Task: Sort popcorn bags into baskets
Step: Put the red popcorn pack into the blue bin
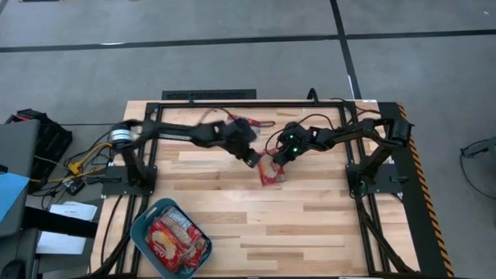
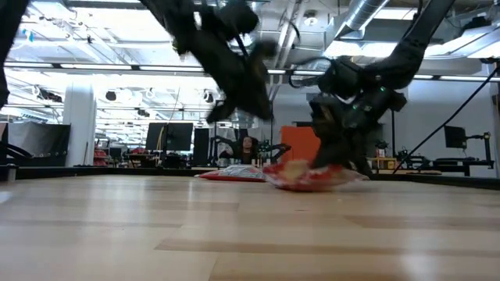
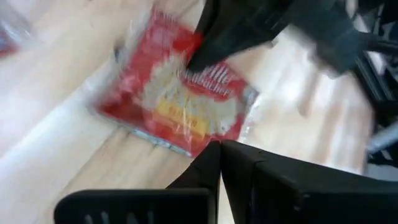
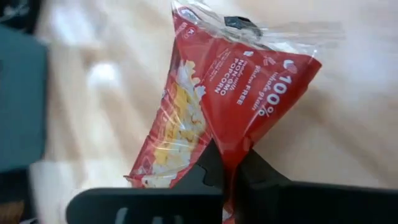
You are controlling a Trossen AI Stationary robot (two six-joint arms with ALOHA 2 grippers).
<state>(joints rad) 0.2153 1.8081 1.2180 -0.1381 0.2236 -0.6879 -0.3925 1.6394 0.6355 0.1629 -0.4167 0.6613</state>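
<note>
At seven o'clock on the desk (image 1: 310, 232), the teal basket (image 1: 142, 232) already holds several popcorn bags (image 1: 174, 239). Near centre, the left gripper (image 1: 251, 158) hovers, jaws closed and empty. Just beside it, the right gripper (image 1: 277, 157) pinches a popcorn bag (image 1: 270, 173); another bag (image 1: 246, 123) waits at twelve o'clock.

Near the middle of the table (image 1: 310, 232) lies one popcorn bag (image 1: 271, 173), with the right gripper (image 1: 277, 160) at its far edge and the left gripper (image 1: 252, 158) just beside it on the left. Another bag (image 1: 246, 122) lies behind them. The basket (image 1: 142, 236) sits at the front left corner, with what seem to be several bags (image 1: 172, 236) in it.
</note>
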